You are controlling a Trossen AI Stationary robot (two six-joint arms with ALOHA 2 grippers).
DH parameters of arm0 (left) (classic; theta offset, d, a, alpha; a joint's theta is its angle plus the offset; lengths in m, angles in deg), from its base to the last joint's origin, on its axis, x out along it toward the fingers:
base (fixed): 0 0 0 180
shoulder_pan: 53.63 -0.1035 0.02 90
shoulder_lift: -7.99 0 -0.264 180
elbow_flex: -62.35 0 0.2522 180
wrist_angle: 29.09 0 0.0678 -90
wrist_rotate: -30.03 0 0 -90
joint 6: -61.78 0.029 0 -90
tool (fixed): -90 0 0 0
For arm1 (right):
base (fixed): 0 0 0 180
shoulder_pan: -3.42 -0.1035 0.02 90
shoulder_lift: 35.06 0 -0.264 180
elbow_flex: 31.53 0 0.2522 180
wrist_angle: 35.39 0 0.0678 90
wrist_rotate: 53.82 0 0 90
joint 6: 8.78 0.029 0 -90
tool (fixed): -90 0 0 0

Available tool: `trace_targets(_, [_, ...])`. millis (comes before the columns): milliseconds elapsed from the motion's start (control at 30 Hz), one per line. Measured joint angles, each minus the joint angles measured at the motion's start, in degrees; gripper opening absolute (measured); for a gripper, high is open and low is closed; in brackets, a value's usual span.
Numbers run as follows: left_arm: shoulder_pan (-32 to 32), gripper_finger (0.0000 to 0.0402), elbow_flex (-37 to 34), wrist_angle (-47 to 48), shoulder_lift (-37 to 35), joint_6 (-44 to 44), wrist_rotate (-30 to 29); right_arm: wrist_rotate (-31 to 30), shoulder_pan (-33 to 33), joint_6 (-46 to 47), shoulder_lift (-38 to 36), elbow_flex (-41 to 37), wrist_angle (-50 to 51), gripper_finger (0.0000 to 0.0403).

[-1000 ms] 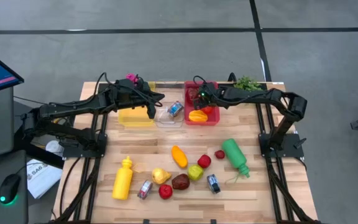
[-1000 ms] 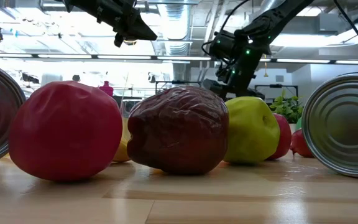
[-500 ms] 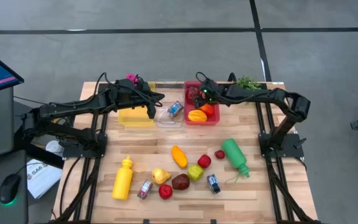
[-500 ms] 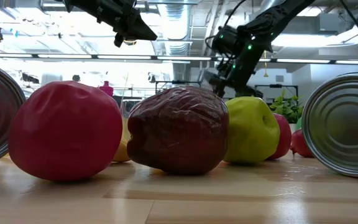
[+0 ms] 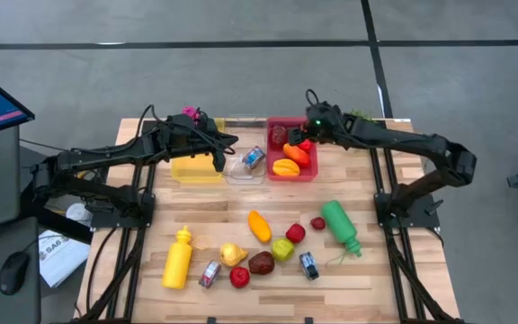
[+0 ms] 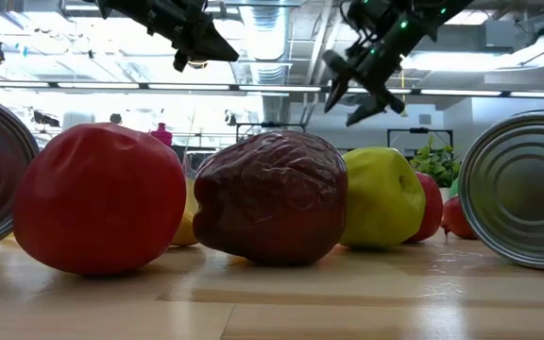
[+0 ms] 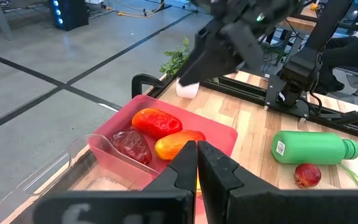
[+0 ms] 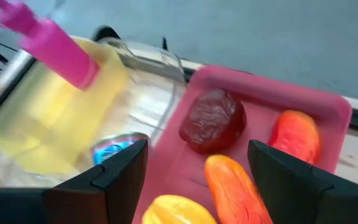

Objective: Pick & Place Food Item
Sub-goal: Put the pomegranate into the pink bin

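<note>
While the right tool (image 5: 305, 142) hangs w/ fingers apart and empty over the red tray (image 5: 274, 171) at the far side of the desk (image 5: 376, 270), the food items lie inside the tray: a dark red one (image 8: 214, 121), a red-orange one (image 8: 296, 135), an orange one (image 8: 234, 186) and a yellow one (image 8: 176, 210). Left of the tray sit a clear container (image 5: 237, 174) w/ a small can (image 5: 254, 158) and a yellow bin (image 5: 196, 169). The left tool (image 5: 219, 162) hovers by the yellow bin, fingers together, holding nothing. More fruit, cans, a yellow bottle (image 5: 178, 258) and a green bottle (image 5: 339, 224) lie on the near half.
</note>
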Motion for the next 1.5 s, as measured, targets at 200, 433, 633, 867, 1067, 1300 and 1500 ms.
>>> trace_targets(200, [0.00,0.0001,0.00,0.00,0.00,0.00,0.00,-0.06,-1.24,0.00,-1.88,0.02,-1.04,0.0270])
trace_targets(433, [-0.02,0.0001,0.00,0.00,0.00,-0.01,0.17,-0.24,-1.20,0.00,-1.64,0.00,-1.08,0.0270])
trace_targets(633, [-0.02,0.0001,0.00,0.02,0.00,0.00,0.17,-0.24,-1.21,0.02,-1.69,0.00,-1.09,0.0270])
trace_targets(867, [-0.02,0.0001,0.00,0.00,0.00,0.00,0.13,-0.23,-1.21,0.15,-1.67,0.00,-1.09,0.0270])
trace_targets(1067, [-0.01,0.0001,0.00,-0.02,0.00,-0.02,-0.11,-0.18,-1.21,0.18,-1.67,0.00,-2.31,0.0270])
trace_targets(1300, [-0.02,0.0001,0.00,-0.02,0.00,-0.02,-0.09,11.00,-1.63,3.38,-1.60,0.00,-2.49,0.0270])
trace_targets(1500, [-0.02,0.0001,0.00,-0.02,0.00,-0.02,-0.07,21.48,-6.29,-0.60,-1.60,0.00,2.03,0.0270])
